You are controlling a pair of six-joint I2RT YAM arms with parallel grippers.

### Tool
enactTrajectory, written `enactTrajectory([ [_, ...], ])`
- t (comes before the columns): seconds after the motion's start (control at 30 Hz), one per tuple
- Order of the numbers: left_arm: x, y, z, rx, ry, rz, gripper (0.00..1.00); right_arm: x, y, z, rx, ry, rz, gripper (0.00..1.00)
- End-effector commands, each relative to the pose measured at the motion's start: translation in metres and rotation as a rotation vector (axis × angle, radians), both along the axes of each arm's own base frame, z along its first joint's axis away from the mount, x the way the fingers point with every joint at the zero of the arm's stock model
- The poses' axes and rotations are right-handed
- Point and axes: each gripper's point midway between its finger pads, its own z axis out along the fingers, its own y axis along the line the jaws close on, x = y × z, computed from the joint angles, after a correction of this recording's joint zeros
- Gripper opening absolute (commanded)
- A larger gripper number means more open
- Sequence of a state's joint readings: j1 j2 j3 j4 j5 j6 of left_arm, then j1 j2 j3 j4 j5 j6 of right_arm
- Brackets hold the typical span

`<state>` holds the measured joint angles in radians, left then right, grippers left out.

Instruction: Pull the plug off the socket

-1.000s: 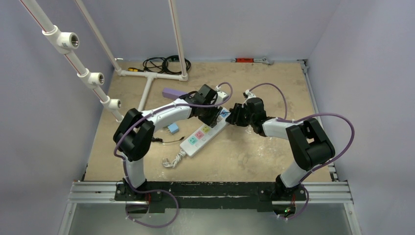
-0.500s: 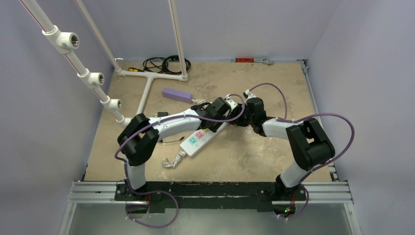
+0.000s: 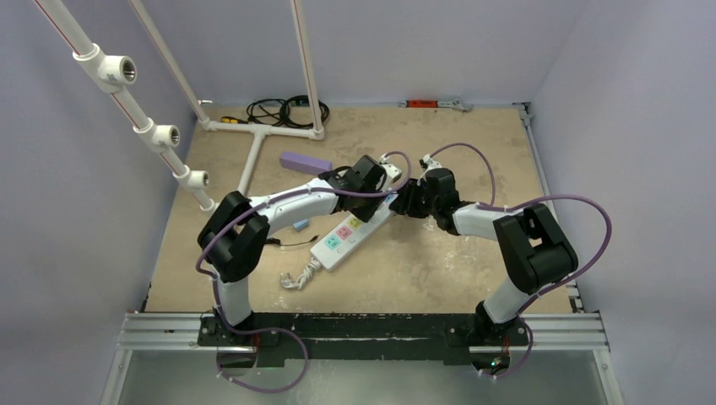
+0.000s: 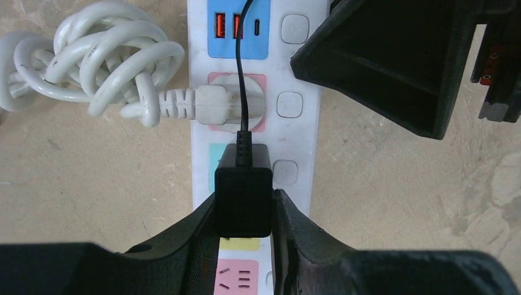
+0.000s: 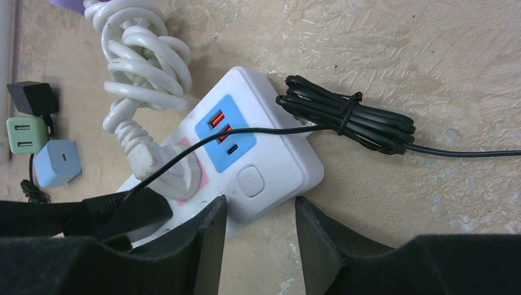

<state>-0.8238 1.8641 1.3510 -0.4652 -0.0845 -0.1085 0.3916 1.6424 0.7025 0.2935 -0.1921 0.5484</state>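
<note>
Your left gripper, clamped on the black plug, had swung right and nearer across the power strip half a second ago and has now drawn back up and left, its elbow shifting left, so the small blue adapter peeks out again.

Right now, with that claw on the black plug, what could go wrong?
The left gripper pinches only the near end of the black plug, so it might slip. The power strip could lift along unless the right gripper holds it down. The black cord crosses the white plug and may snag.
</note>
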Motion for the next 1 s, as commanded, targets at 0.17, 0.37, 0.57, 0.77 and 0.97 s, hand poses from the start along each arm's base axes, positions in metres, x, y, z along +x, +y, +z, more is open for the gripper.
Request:
enactTrajectory([
  [0.17,-0.004,0.008,-0.01,-0.13,0.199,-0.024,0.0,-0.021,-0.02,-0.036,-0.126,0.107,-0.005,0.47],
  [0.37,-0.001,0.011,-0.009,-0.169,0.229,-0.004,0.0,-0.021,-0.02,-0.035,-0.124,0.107,-0.004,0.47],
  [0.57,0.002,0.013,-0.006,-0.179,0.222,-0.001,0.0,-0.021,-0.02,-0.035,-0.124,0.106,-0.002,0.47],
  [0.77,0.011,0.016,0.012,-0.188,0.117,0.017,0.0,-0.021,-0.019,-0.035,-0.124,0.107,-0.001,0.47],
  [0.97,0.014,0.022,0.034,-0.191,0.006,0.05,0.0,-0.021,-0.02,-0.036,-0.126,0.109,-0.004,0.47],
])
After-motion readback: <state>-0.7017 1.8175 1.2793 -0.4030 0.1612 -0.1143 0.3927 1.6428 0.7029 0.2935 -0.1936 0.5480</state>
